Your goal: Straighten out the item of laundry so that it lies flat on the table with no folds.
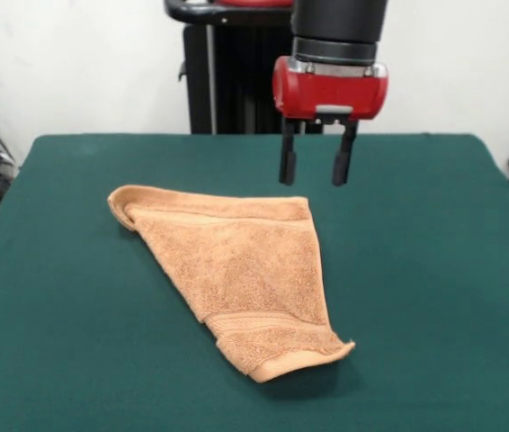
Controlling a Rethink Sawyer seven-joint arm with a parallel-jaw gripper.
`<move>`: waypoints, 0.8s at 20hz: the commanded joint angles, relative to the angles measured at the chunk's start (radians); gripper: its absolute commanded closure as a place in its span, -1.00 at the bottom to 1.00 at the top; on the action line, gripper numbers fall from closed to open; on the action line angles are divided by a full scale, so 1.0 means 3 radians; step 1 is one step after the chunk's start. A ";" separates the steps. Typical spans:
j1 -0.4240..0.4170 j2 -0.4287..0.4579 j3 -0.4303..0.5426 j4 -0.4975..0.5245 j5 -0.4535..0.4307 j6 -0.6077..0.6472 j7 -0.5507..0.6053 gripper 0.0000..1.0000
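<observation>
one towel lies on one desk, folded over itself into a rough triangle, so it counts as a single piece of cloth. one woven border band shows near its lower tip; no label shows. one robot arm comes down from above and carries one red gripper. that gripper has two black fingers, spread apart with nothing between them. behind the desk stands one black pedestal.

Colours I see on my feed

My gripper has a red body with black fingers; the towel is orange-tan terry with a woven band near its hem, on the dark green table.
</observation>
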 commanded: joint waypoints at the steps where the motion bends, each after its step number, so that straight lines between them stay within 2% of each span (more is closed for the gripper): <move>1: -0.0210 0.0104 0.0632 -0.0084 0.0015 0.0366 -0.0101 -1.00; 4: -0.0352 0.0029 0.0676 0.0308 -0.0121 0.0136 -0.0081 -1.00; 6: -0.0436 -0.0007 0.0706 0.0392 -0.0156 0.0156 -0.0109 -1.00; 10: -0.0576 -0.0023 0.0783 0.0465 -0.0247 0.0127 -0.0176 -1.00; 16: -0.0508 0.0039 0.0753 0.0370 -0.0323 0.0097 -0.0069 -1.00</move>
